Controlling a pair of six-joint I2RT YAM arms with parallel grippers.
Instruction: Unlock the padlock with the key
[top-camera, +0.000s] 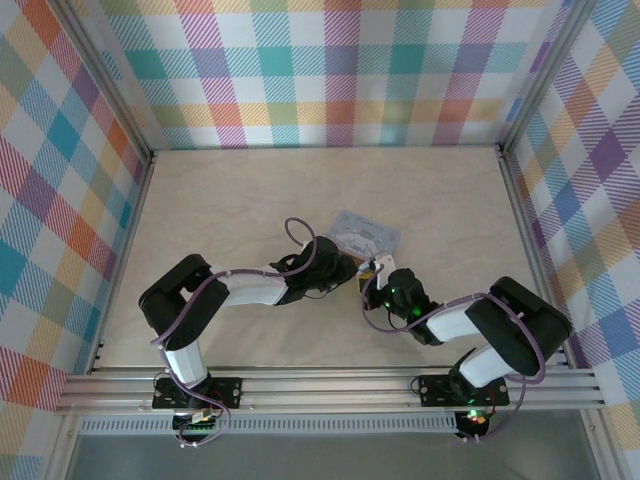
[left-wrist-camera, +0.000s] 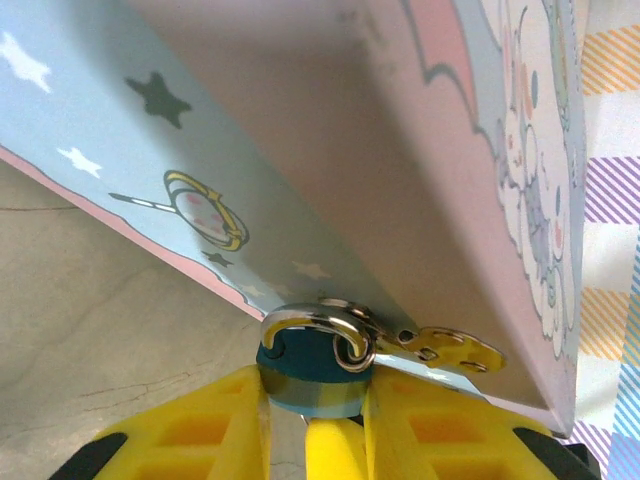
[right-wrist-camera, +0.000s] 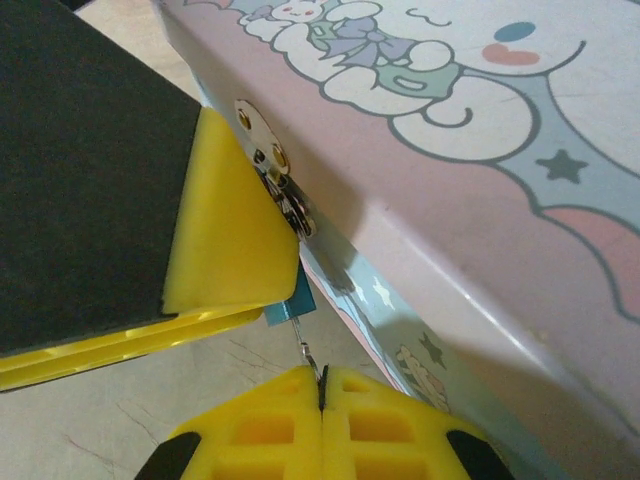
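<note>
The small teal-green block-shaped padlock (left-wrist-camera: 305, 385) has a yellowish band across its body. Its curved polished-steel shackle (left-wrist-camera: 315, 325) hooks through the shiny metal hasp (left-wrist-camera: 450, 350) on the edge of the pale blue rectangular tin (left-wrist-camera: 330, 150). The left gripper (left-wrist-camera: 315, 410) clamps the lock body between its yellow fingers, pressing in from 9 and 3 o'clock in the left wrist view. In the right wrist view the thin pale grey metal key (right-wrist-camera: 301, 338) runs from the lock's underside toward 6 o'clock. There the right gripper (right-wrist-camera: 322, 395) pinches it with its jaws pressed together — the tip seems to sit in the keyhole, though the left gripper's finger hides the joint.

From above, all this sits just right of the middle of a pale marbled beige table (top-camera: 250, 200). Pastel plaid walls (top-camera: 330, 70) box the table in, and an aluminium rail (top-camera: 330, 385) runs along its edge at 6 o'clock. The tin lies at 12 o'clock from both grippers, turned askew, lid closed — printed with a white cartoon dog, clouds and stars. Its inside is hidden.
</note>
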